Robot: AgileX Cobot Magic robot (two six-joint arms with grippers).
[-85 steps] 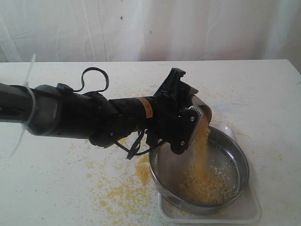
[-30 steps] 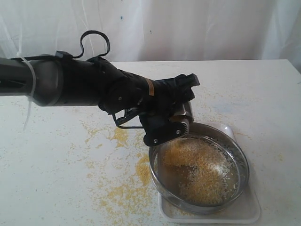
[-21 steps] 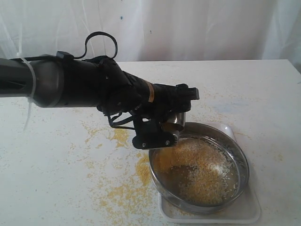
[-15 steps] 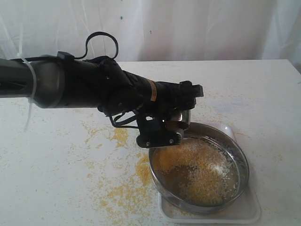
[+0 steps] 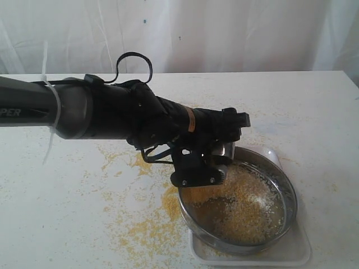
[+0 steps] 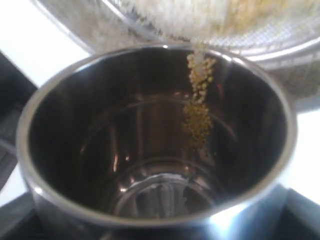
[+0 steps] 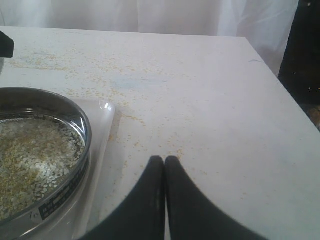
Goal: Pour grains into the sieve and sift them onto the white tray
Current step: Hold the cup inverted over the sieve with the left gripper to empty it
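Note:
My left gripper (image 5: 216,159) is shut on a small shiny steel cup (image 5: 225,149), held above the sieve's back-left rim. In the left wrist view the cup (image 6: 150,150) is nearly empty, with only a thin streak of grains (image 6: 197,107) clinging to its inner wall. The sieve (image 5: 290,193) rests on the white tray (image 5: 294,253) and holds a bed of yellow and whitish grains (image 5: 244,204). My right gripper (image 7: 164,160) is shut on nothing, low over the table just beside the tray (image 7: 104,131) and the sieve (image 7: 84,131). It is out of the exterior view.
Spilled grains (image 5: 148,227) lie scattered on the white table left of the sieve, and a thinner scatter (image 7: 135,117) lies to its right. The table's edge (image 7: 287,95) runs close on the right side. A white curtain hangs behind.
The pouring stream seen earlier has stopped. The left wrist has rolled back, bringing the cup out of its tipped pose, and the gripper has shifted slightly lower. More grains lie in the sieve.

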